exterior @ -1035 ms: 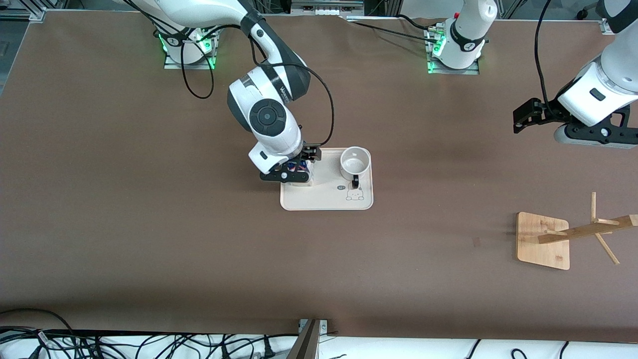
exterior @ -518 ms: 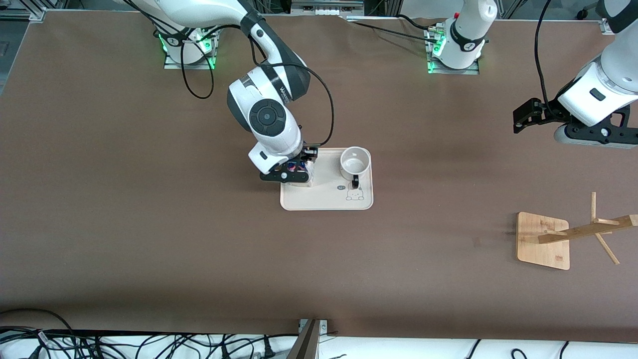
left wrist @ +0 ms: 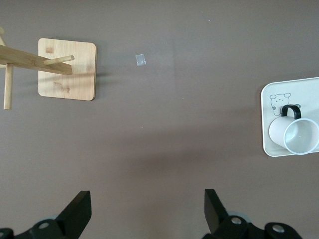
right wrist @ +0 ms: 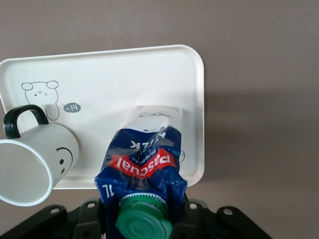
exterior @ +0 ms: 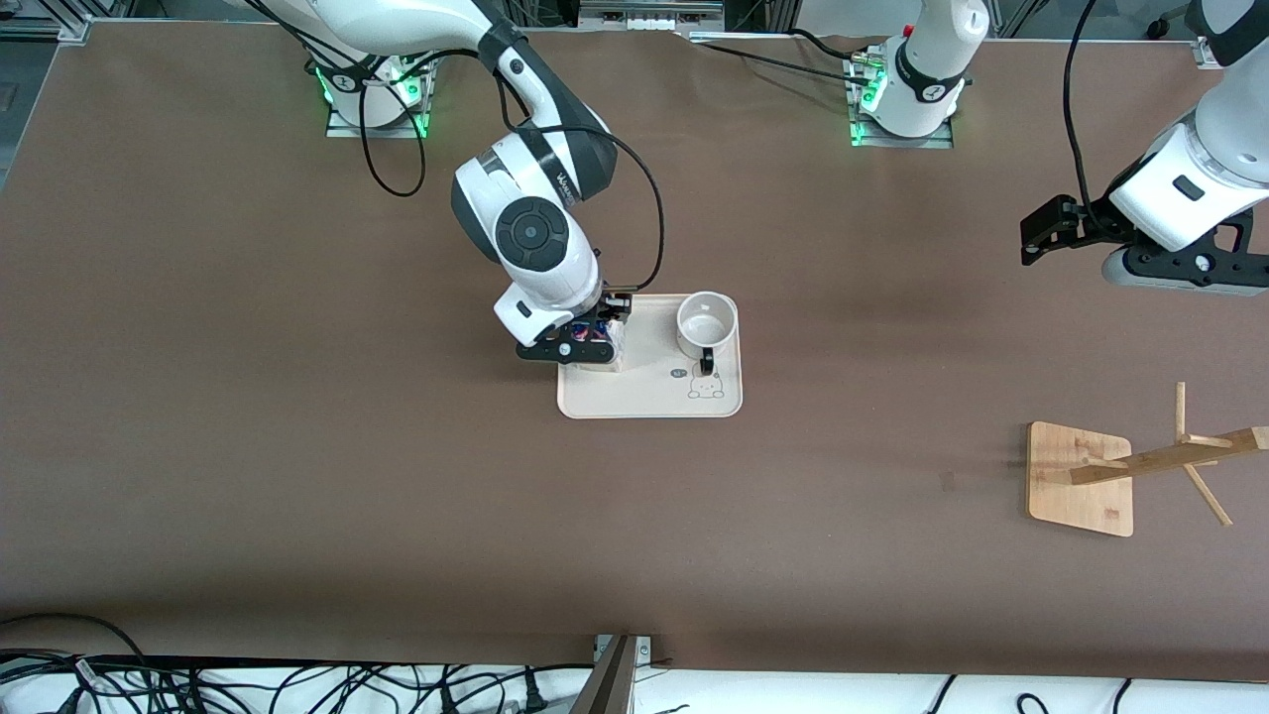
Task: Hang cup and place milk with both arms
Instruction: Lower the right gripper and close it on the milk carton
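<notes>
While our right gripper (exterior: 585, 342) pinches the milk (right wrist: 142, 172) near its top, the carton stands on the tray (exterior: 649, 397) at the end nearer the right arm, so we judge the task barely begun: neither thing has left the tray. We count one cup (exterior: 706, 322), upright on the same tray beside the milk toward the left arm's end, its black handle turned to the front camera. We count one wooden rack (exterior: 1081, 478), well apart at the left arm's end of the table, with nothing hanging on it. Our left gripper (left wrist: 144, 211) waits with its fingers spread wide over bare table. Placing the milk and hanging the cup both remain
</notes>
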